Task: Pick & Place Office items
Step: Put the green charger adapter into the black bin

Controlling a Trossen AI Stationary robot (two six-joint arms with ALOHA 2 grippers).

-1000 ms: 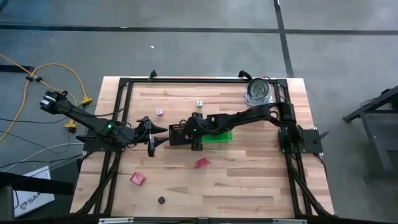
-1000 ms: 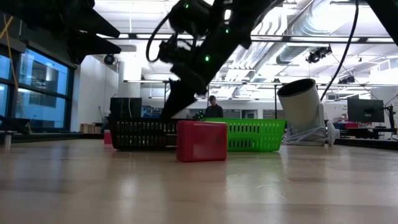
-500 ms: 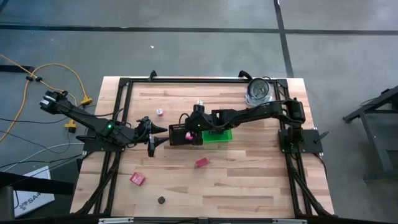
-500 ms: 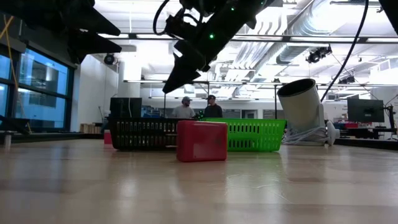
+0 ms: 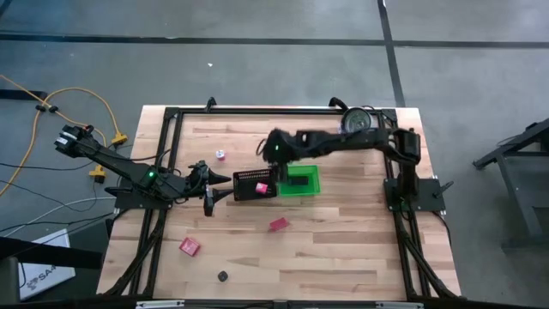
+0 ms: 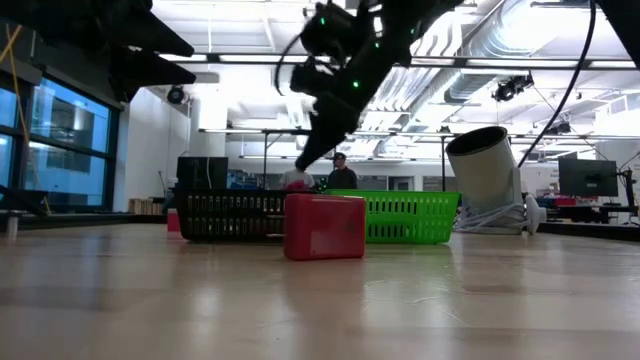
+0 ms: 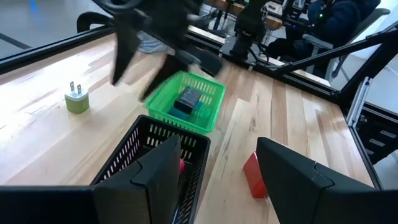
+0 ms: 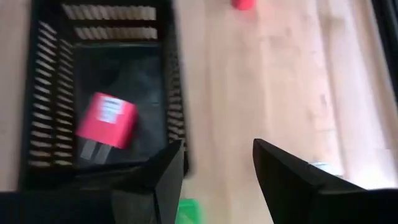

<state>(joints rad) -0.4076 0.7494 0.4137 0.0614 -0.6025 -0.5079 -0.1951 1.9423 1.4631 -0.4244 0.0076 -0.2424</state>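
Note:
My right gripper (image 5: 275,163) (image 8: 214,168) is open and empty, hovering above the far edge of the black mesh tray (image 5: 255,184) (image 8: 99,93). A red block with two prongs (image 8: 106,121) (image 5: 262,186) lies flat on the tray's floor. The green bin (image 5: 301,180) (image 7: 186,102) stands against the tray's right side and holds a black block (image 7: 186,99). My left gripper (image 5: 223,186) (image 7: 217,174) waits open just left of the tray. Loose on the table lie two red blocks (image 5: 277,224) (image 5: 190,246), a black bit (image 5: 222,275) and a pink bit (image 5: 220,154).
A shiny silver round object (image 5: 356,125) (image 6: 485,170) sits near the far right corner. A small green and white plug (image 7: 77,99) stands beyond the tray. The black frame (image 5: 257,111) rims the table. Bare wood (image 5: 343,249) lies toward the near edge. People show in the room behind.
My right gripper has risen from low over the black mesh tray and drawn back toward the far edge. With the arm out of the way, the red block shows lying in the tray. The left arm has kept still.

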